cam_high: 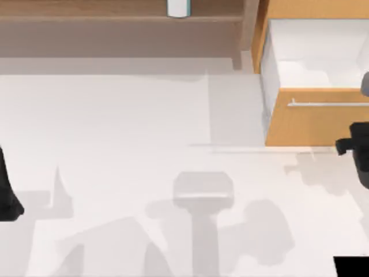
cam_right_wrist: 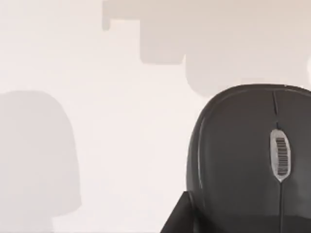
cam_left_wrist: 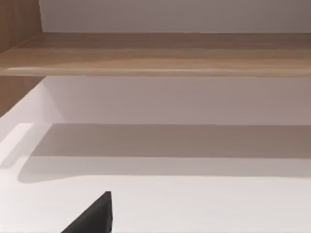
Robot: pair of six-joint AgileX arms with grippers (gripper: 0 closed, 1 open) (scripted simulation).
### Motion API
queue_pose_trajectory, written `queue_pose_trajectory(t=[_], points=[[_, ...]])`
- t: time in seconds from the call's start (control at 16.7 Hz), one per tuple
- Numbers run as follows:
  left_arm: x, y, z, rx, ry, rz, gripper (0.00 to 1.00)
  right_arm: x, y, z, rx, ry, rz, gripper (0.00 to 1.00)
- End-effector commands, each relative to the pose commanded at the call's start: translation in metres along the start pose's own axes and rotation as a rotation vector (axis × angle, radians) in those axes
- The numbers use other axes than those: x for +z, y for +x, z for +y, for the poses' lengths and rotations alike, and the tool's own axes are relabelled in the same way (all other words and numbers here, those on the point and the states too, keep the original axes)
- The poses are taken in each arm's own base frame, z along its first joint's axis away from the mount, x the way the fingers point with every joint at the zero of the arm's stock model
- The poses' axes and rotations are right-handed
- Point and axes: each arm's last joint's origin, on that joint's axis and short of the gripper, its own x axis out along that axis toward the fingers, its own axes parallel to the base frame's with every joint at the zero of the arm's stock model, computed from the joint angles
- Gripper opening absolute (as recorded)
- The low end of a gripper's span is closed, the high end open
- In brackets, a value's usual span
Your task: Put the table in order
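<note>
Across the whole top view spreads the large flat plain white tabletop (cam_high: 115,133), mostly bare and crossed by grey shadows; behind it runs the light brown wooden shelf (cam_high: 115,20), which my left wrist view sees as a long plank (cam_left_wrist: 155,53); a pale cylindrical container (cam_high: 178,8) stands on it; at the table's right stands the orange-tan wooden drawer cabinet (cam_high: 311,124) with a silver bar handle (cam_high: 328,104), its drawer pulled open with a white inside; my right arm (cam_high: 357,147) sits at the right edge beside the cabinet front, my left arm (cam_high: 7,190) at the left edge; a black computer mouse with a grey scroll wheel (cam_right_wrist: 243,155) is held above the table by my right tool in the right wrist view; whether my left tool is clenched or released I cannot tell.
</note>
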Motion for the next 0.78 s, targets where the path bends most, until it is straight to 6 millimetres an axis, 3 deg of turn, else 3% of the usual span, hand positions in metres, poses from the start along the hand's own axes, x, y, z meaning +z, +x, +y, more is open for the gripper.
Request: queue_pose_trajectory(t=[0.42,0.6,0.78], points=[[0.0,0.0,0.0,0.0,0.0,0.0,1.0,-0.096,0.04,-0.009,-0.031,0.051,0.15,0.0],[0.0,0.0,0.0,0.0,0.0,0.0,1.0,-0.122,0.052,-0.013,-0.044,0.063,0.19,0.0],[0.0,0.0,0.0,0.0,0.0,0.0,1.0,-0.134,0.057,-0.015,-0.051,0.067,0.208,0.0]])
